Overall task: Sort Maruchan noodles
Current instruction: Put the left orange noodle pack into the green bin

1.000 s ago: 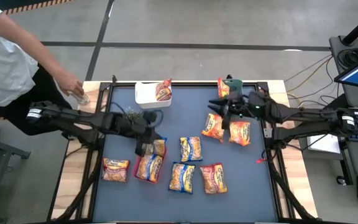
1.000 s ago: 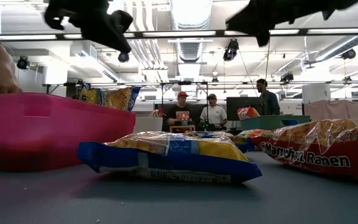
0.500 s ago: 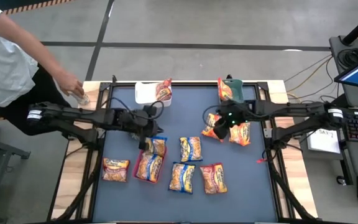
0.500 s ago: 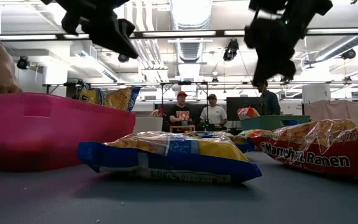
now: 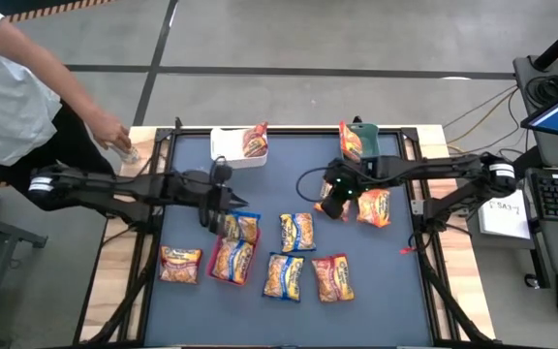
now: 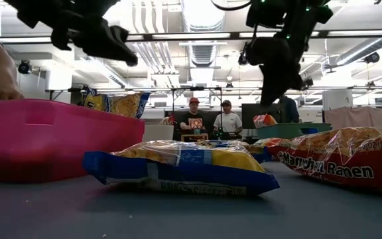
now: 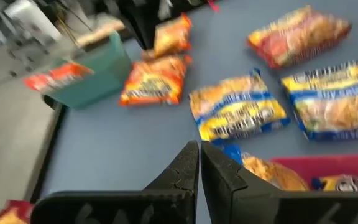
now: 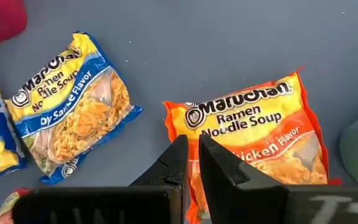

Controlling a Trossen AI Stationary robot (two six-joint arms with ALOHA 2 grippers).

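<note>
My right gripper point(image 8: 190, 146) hangs over the near-left corner of an orange packet point(image 8: 253, 143) that lies flat on the mat just beside the green bin point(image 5: 366, 136). The fingers are all but together w/ only a sliver between them, and I see nothing pinched there. My left gripper point(image 7: 199, 152) is fully together and empty, well apart from the bin, over by the red tray point(image 6: 45, 139). The rest of the noodles are spread farther from the bin: a second orange packet point(image 5: 373, 207) lies near it, a blue packet point(image 8: 73, 106) is a bit further out, and more sit toward the tray. Handling, as I judge it: each pack is light, w/ a crinkly, slick wrapper around a brittle noodle block. A hard squeeze across the middle could crack it, and flat on the mat there's little to get under. So I'd take a crimped end seam or a raised corner, approx. where I'm parked now. The wrist cam gives me the label ("Chicken Flavor") and the finger gap. The overhead can't show those, but only it shows the whole spread and both arms. The table-level cam adds that my right fingers are clear above the mat w/ nothing hanging from them, plus people in the room behind, which neither other view shows.
</note>
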